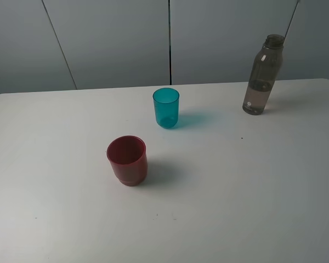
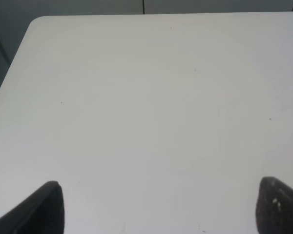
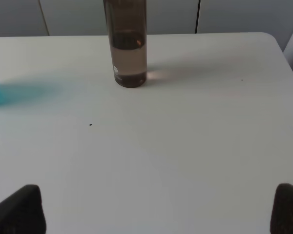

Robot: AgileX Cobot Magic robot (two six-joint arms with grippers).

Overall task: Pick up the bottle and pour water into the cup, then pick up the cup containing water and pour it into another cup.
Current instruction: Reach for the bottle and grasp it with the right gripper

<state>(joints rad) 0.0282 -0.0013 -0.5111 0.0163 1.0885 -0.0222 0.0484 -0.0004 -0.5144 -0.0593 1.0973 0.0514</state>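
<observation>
3 things stand upright on the white table (image 1: 263,208) in the high view, all well apart from each other. The bottle (image 1: 263,75) is at the far right near the table's back edge, uncapped, with clear liquid in its lower part. The waterline is faint through the smoky plastic. The teal cup (image 1: 166,108) stands near the middle toward the back. The red cup (image 1: 127,160) is nearer the camera and a little to the left of it. Whether either cup holds anything is hard to tell from this angle. Grey wall panels (image 1: 115,38) close off the back.

In the left wrist view, only 2 dark fingertips (image 2: 44,209) of the left gripper (image 2: 161,209) show, both cut off by the frame edge. They stand wide apart over bare table with nothing between them, so the tool is released.

In the right wrist view, the right gripper (image 3: 154,209) also shows just 2 clipped tips, spread wide and grasping nothing. The bottle stands ahead of it, well apart, with its neck and open mouth cut off by the frame edge. The waterline reads more clearly here. Only a sliver of the teal cup shows at the frame edge, beside its teal shadow. 1 tiny dark speck (image 3: 90,124) lies on the table between gripper and bottle.
</observation>
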